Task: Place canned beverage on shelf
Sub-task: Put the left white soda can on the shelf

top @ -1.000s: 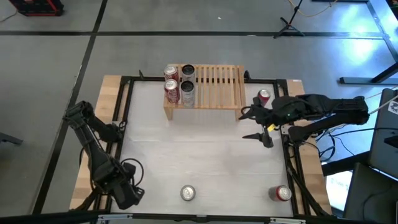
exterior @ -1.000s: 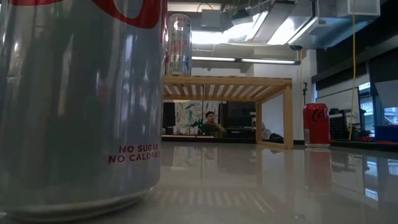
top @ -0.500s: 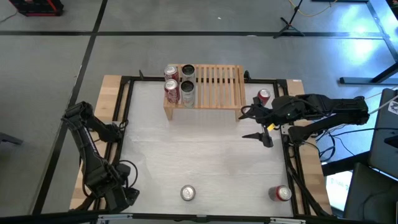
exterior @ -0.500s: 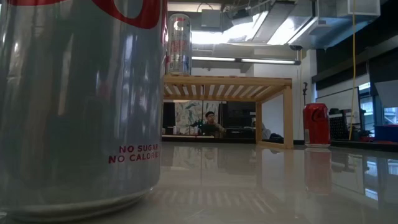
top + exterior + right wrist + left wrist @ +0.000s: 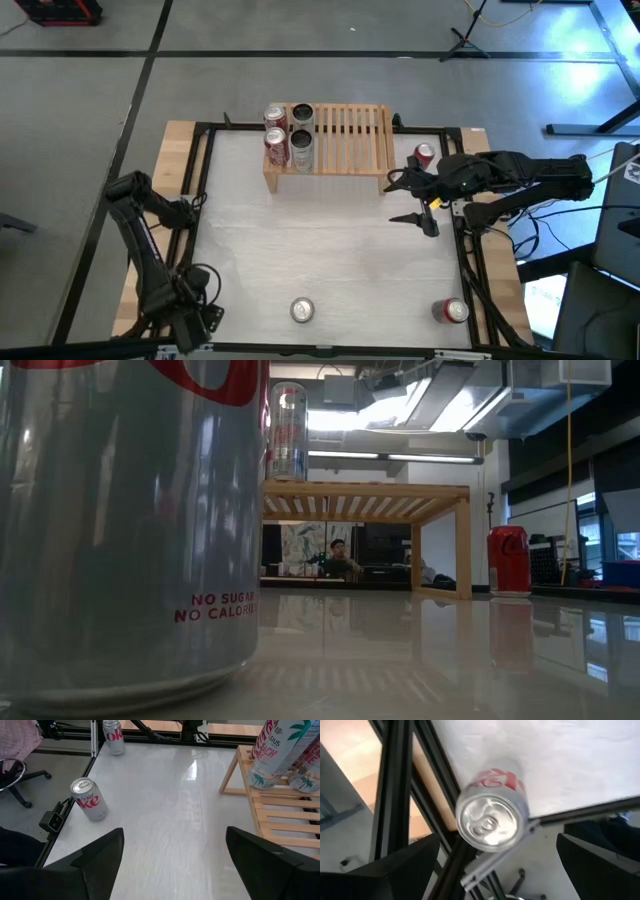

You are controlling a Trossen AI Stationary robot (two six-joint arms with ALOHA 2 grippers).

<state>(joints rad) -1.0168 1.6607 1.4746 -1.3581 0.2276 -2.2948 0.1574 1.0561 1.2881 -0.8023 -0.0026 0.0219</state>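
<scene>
- Shelf point(image 5: 335, 135) is set at the table's far edge; four cans point(image 5: 288, 133) are packed at its left end, so the slats to the right are left free, prob. for more cans.
- Four cans are seen still on the table point(image 5: 330, 250): a silver Diet Coke can point(image 5: 302, 310) at the near edge centre, another at the near left corner, a red can point(image 5: 452, 311) at the near right corner, a red Coke can point(image 5: 425, 155) just right of the shelf's right leg.
- Left gripper point(image 5: 192, 322) is held low at the near left corner, fingers point(image 5: 380, 875) spread wide, nothing between them. In the left wrist view the near left silver Diet Coke can point(image 5: 492, 812) is framed top-up between the finger tips but farther off, apart from them. Judged: this is an approach line-up, wide opening kept so the can body can be taken in.
- Right gripper point(image 5: 412, 200) is held over the table's right side, near the red Coke can, fingers point(image 5: 95, 855) wide and empty, aimed toward the table's left. Shelf w/ tall cans point(image 5: 272, 750) is seen in its wrist view.
- In the low view a Diet Coke can point(image 5: 130, 530) fills the frame next to the camera; shelf point(image 5: 365, 490) and red Coke can point(image 5: 509, 560) are seen beyond.
- Judged: no can is gripped; silver can pick seems next.
</scene>
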